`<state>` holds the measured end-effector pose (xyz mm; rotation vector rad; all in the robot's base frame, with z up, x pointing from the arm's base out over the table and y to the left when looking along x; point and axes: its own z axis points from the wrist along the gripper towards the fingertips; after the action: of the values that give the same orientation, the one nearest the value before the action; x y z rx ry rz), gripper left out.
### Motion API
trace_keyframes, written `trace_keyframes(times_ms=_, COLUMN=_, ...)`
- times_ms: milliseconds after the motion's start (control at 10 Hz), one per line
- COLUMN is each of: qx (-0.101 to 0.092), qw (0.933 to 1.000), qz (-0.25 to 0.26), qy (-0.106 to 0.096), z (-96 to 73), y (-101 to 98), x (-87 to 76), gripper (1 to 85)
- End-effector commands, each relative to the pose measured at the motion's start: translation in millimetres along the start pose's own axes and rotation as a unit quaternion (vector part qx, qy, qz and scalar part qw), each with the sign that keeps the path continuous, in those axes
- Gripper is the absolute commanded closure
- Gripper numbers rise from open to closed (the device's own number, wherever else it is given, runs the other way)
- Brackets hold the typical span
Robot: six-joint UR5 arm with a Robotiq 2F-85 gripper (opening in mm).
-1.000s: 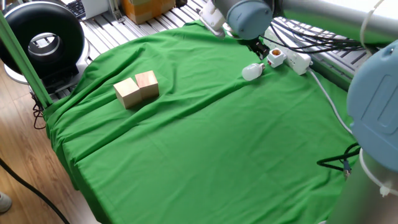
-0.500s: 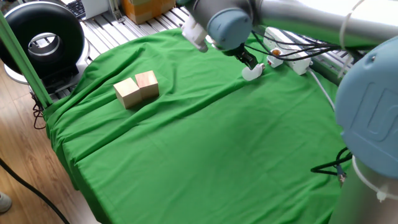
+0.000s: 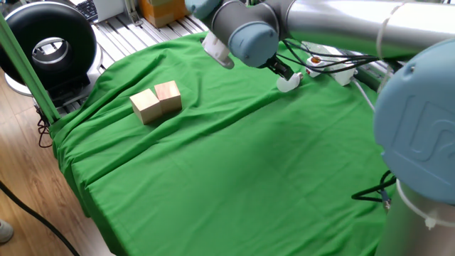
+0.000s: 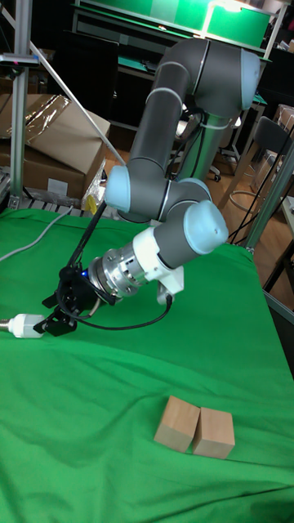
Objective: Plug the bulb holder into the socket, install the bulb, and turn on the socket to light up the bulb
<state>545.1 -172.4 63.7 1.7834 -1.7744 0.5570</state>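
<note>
The arm (image 4: 175, 122) bends down from its base and reaches low across the green cloth (image 3: 234, 171), wrist tilted toward the table. Its gripper (image 4: 59, 317) has its fingers spread apart, close above the bulb (image 4: 23, 327), which lies on its side on the cloth. In the wide view the socket (image 3: 334, 69) sits at the far edge of the cloth, right of centre, with the bulb holder (image 3: 313, 62) on it. 2 wooden blocks (image 3: 156, 102) rest touching each other, well to the left.

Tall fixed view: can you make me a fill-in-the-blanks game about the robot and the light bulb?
The small white bulb with a silver screw base lies on a cloth coloured ___.
The black two-finger gripper is right beside the white ___.
The pale wooden blocks number ___ and touch each other.
Missing words: green; bulb; two.
</note>
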Motion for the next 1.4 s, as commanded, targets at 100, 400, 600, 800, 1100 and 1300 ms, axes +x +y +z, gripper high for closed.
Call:
trace_keyframes(times_ms=100, qx=-0.038, qw=0.999, qz=0.005, qy=0.022, z=8.2, y=12.9, x=-1.9, gripper=26.7)
trace_keyframes(times_ms=400, qx=-0.041, qw=0.998, qz=0.027, qy=0.04, z=2.2, y=7.8, x=-7.6, gripper=27.0)
trace_keyframes(times_ms=600, qx=-0.03, qw=0.998, qz=0.032, qy=0.047, z=-3.4, y=3.0, x=-11.4, gripper=27.0)
trace_keyframes(times_ms=800, qx=-0.018, qw=0.9978, qz=0.036, qy=0.053, z=-3.1, y=-0.3, x=-18.1, gripper=27.0)
trace_keyframes(times_ms=1100, qx=-0.007, qw=0.9966, qz=0.032, qy=0.075, z=8.7, y=-8.2, x=-10.9, gripper=27.0)
trace_keyframes(times_ms=1300, qx=-0.005, qw=0.9939, qz=0.038, qy=0.103, z=11.8, y=-9.0, x=-6.3, gripper=27.0)
